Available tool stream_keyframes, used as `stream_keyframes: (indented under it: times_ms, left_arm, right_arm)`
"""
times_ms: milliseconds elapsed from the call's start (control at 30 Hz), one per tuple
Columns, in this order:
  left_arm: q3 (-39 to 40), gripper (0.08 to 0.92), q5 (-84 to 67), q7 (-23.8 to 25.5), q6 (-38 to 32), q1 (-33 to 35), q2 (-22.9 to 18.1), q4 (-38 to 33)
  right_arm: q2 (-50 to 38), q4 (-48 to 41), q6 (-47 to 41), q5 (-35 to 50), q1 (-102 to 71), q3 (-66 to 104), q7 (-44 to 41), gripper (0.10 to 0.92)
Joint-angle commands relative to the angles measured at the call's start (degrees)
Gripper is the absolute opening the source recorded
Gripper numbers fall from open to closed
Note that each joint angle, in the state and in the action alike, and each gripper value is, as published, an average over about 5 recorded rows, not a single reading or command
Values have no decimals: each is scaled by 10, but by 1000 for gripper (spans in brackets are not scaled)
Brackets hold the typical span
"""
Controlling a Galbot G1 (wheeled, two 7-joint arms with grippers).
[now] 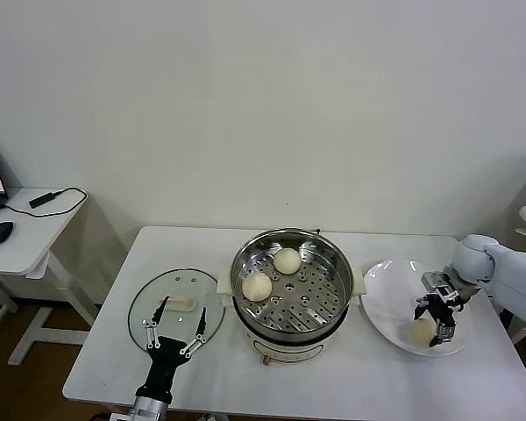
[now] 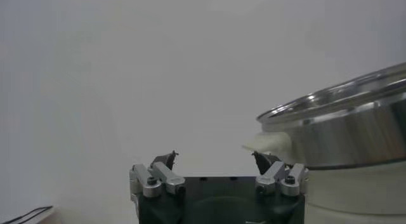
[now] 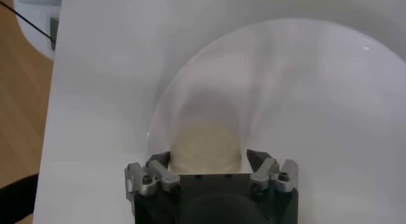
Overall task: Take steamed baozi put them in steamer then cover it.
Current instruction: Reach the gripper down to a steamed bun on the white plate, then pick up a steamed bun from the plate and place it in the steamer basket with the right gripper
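On the white table the stainless-steel steamer stands at centre with two steamed baozi on its perforated tray; the glass lid lies to its left under the spread left gripper; over the white plate the right gripper straddles a third bun, jaws not visibly clamped

text: none legible | labels: none | brands: none | numbers: none

Two baozi in steamer
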Motion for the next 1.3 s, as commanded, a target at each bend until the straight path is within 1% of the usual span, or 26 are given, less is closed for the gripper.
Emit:
stream_keyframes:
  times_ms: [33, 167, 267, 367, 467, 633, 733, 900, 1033, 1167, 1300]
  left_arm:
    - [0, 823, 0, -1, 1, 0, 0, -1]
    - [2, 823, 0, -2, 1, -2, 2, -1]
    - [4, 823, 0, -2, 2, -4, 6, 0]
    - [4, 823, -1, -3, 4, -5, 8, -3]
    - [3, 823, -2, -4, 4, -4, 7, -7]
    - [5, 823, -2, -4, 4, 1, 10, -12]
    - [4, 823, -1, -5, 5, 3, 10, -15]
    - [3, 823, -2, -5, 4, 6, 11, -19]
    - [4, 823, -2, -6, 4, 6, 12, -21]
    - [5, 823, -2, -6, 7, 6, 11, -25]
    - [5, 823, -3, -6, 8, 7, 11, -26]
  right_arm:
    - [-1, -2, 1, -1, -4, 12, 0, 710]
    - [-5, 11, 6, 13, 47, -7, -4, 676]
    - [-1, 23, 25, 35, 111, -30, -9, 671]
    - [13, 47, 72, 60, 193, -77, -15, 671]
    - [34, 74, 140, 71, 267, -107, -21, 673]
    - [84, 124, 245, 46, 360, -109, -32, 671]
    - [113, 168, 278, 45, 397, -113, -32, 672]
    - [145, 250, 319, 34, 411, -119, -9, 671]
    - [156, 306, 346, -5, 391, -119, 10, 670]
    - [164, 349, 370, -53, 364, -116, 25, 670]
    - [173, 371, 393, -92, 338, -120, 32, 670]
